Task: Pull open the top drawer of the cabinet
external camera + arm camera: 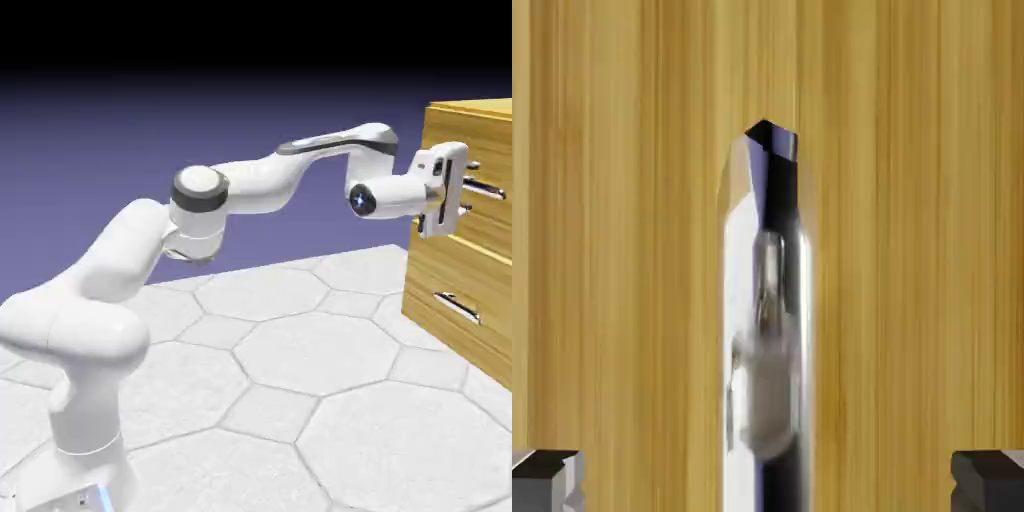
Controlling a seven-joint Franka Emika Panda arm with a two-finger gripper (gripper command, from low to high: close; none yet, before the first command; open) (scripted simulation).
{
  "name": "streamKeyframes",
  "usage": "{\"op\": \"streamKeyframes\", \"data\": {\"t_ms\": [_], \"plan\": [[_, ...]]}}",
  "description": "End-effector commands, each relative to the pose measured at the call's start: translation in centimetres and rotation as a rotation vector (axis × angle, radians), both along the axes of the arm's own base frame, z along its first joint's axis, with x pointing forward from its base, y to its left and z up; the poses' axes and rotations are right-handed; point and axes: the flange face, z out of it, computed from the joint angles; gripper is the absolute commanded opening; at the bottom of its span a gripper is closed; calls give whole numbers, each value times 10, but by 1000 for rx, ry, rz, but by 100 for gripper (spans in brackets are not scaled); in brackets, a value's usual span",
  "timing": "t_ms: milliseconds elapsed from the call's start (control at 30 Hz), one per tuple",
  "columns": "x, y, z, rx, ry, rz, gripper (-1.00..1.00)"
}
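Top drawer (pixel 490 222) high on the cabinet (pixel 485 105); your pincer (pixel 768 482) wide, empty, tips flanking the silver bar handle (pixel 769 400) in the hand view; likely stiff, slick metal on a heavyish slider, so grip mid-bar, squarely, and draw straight out.

The exterior view looks from beside the robot arm (pixel 255 185), slightly above its base, and faces across the tiled floor (pixel 300 340) toward the cabinet (pixel 470 250) at the right. Its distance covers the arm from base to gripper (pixel 465 195), with the cabinet cut off by the right edge. The hand view looks along the gripper, squarely at the cabinet front, from close range; wood and one silver handle (pixel 767 400) fill most of it. Both views share the upper drawer front (pixel 912 250) and its handle.
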Motion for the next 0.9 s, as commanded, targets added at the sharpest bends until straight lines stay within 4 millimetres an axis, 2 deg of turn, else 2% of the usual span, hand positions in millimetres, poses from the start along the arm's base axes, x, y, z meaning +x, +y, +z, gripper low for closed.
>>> {"op": "streamKeyframes", "data": {"t_ms": [0,100,133,267,467,667,867], "plan": [[4,0,0,1,-1,0,0],[13,-2,-1,5,-6,-2,0],[13,-2,-1,5,-6,-2,-100],[4,-2,-1,5,-6,-2,-100],[-20,-2,-1,5,-6,-2,-100],[-53,-2,-1,5,-6,-2,-100],[-94,-2,-1,5,-6,-2,-100]]}}
